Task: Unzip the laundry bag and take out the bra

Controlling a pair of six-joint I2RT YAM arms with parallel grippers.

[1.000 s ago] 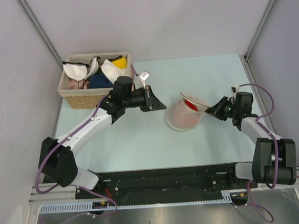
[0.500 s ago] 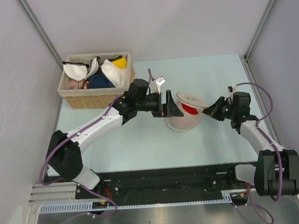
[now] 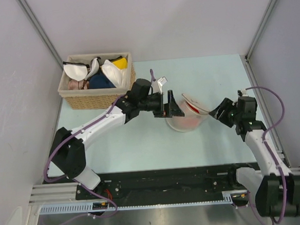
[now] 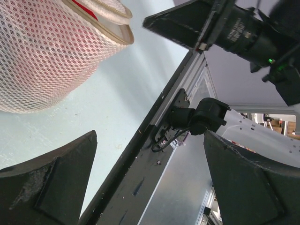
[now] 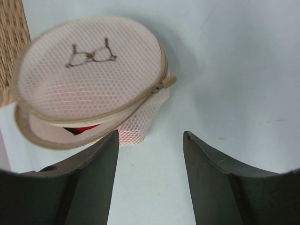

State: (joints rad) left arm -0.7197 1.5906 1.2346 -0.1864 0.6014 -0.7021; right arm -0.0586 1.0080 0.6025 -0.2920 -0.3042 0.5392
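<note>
Hard to make out: I get only a red sliver of the bra [image 5: 82, 128] in the gap under the lifted lid. The mesh hides the rest of it. My left wrist view cuts the laundry bag [image 3: 185, 119] off at its top left corner.
Left arm: I have it stretched far and right over the table [image 3: 142, 144]. The left gripper [image 3: 173, 108] is just beside the bag's left side, jaws spread wide with nothing between them.
Right arm: It reaches left from the right edge. The right gripper [image 3: 219, 110] is near the bag's right side, fingers parted and empty, clear of the zipper pull [image 5: 166, 84].
Laundry bag: It stands mid-table, a little to the right. Its round lid with the bra drawing is tilted up, the rim gaping, and the red bra is inside.
Wicker basket [image 3: 90, 100]: It sits in the far left corner, holding white, yellow and dark blue bras.
</note>
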